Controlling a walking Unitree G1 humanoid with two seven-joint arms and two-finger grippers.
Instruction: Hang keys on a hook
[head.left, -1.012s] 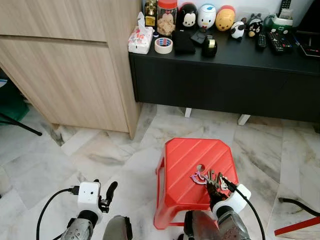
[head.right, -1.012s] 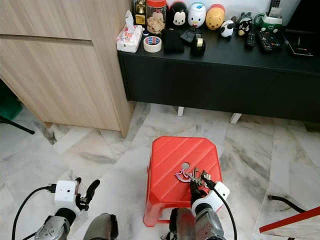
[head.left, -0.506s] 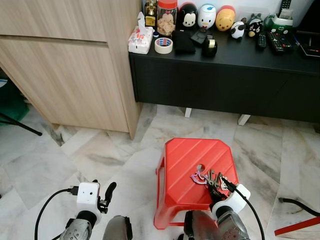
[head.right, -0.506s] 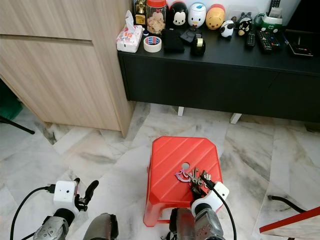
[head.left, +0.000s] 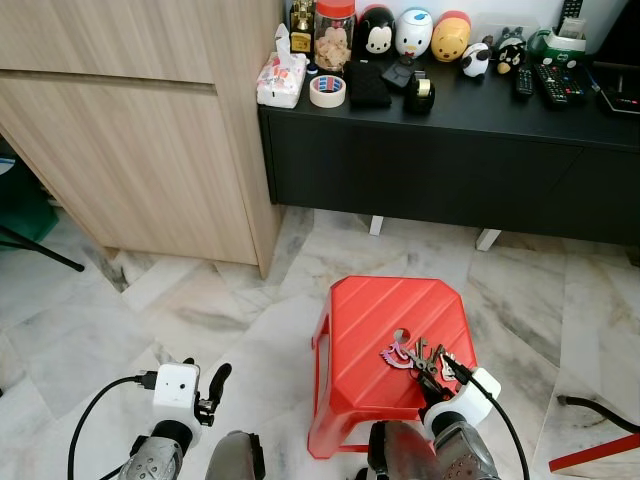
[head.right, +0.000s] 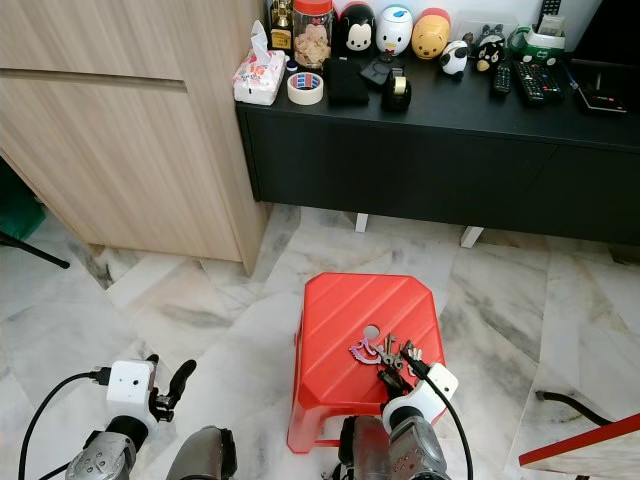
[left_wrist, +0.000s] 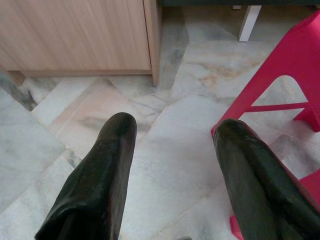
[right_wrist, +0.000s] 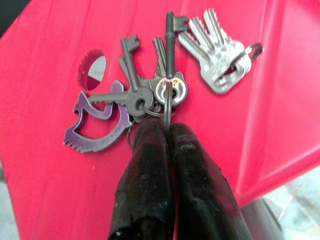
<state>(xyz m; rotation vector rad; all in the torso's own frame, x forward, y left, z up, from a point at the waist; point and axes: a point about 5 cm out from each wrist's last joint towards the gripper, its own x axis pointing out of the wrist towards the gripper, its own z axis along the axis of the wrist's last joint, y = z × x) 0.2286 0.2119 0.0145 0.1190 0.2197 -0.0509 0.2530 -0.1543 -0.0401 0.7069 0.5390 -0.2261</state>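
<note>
A red plastic stool (head.left: 390, 340) is standing on the marble floor (head.left: 200, 310), with the bunch of keys (right_wrist: 165, 85) lying fanned on its top beside the round hole. The right gripper (right_wrist: 167, 131) is pinching the key ring with its jaws pressed together, the keys spreading just beyond the tips. The left gripper (left_wrist: 172, 145) is hanging low beside the stool, jaws spread wide and gripping nothing.
</note>
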